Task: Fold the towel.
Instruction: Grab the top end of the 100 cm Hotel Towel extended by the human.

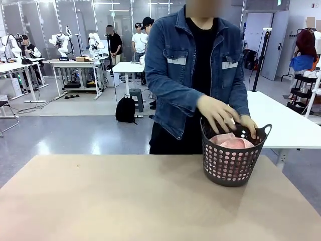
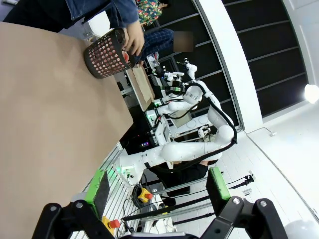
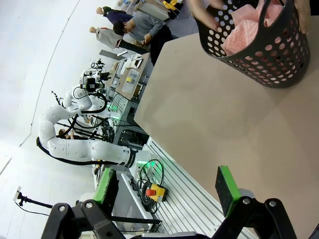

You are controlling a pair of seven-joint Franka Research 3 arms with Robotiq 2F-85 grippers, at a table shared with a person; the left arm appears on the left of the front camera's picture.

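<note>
The towel (image 1: 231,142) lies bunched inside the dark perforated basket (image 1: 230,173), which stands on the table (image 1: 110,201) at about 1 o'clock from the robot's middle, near the far edge. The person reaches in from across, with one hand (image 1: 216,113) over the pink cloth and the other hand (image 1: 249,126) on the rim at the basket's 2 o'clock. Both arms hang off the near edge — the left gripper (image 2: 157,185) and the right gripper (image 3: 167,183) each have jaws spread wide, with nothing between the green pads. Folding probably cannot start until the towel is out and flat, so the sound course is to keep clear while hands are in the basket. Once it is spread, each gripper would do best to pinch a near corner, at 5 and 7 o'clock, and carry both toward 12 o'clock together — evenly, so the edges meet.
</note>
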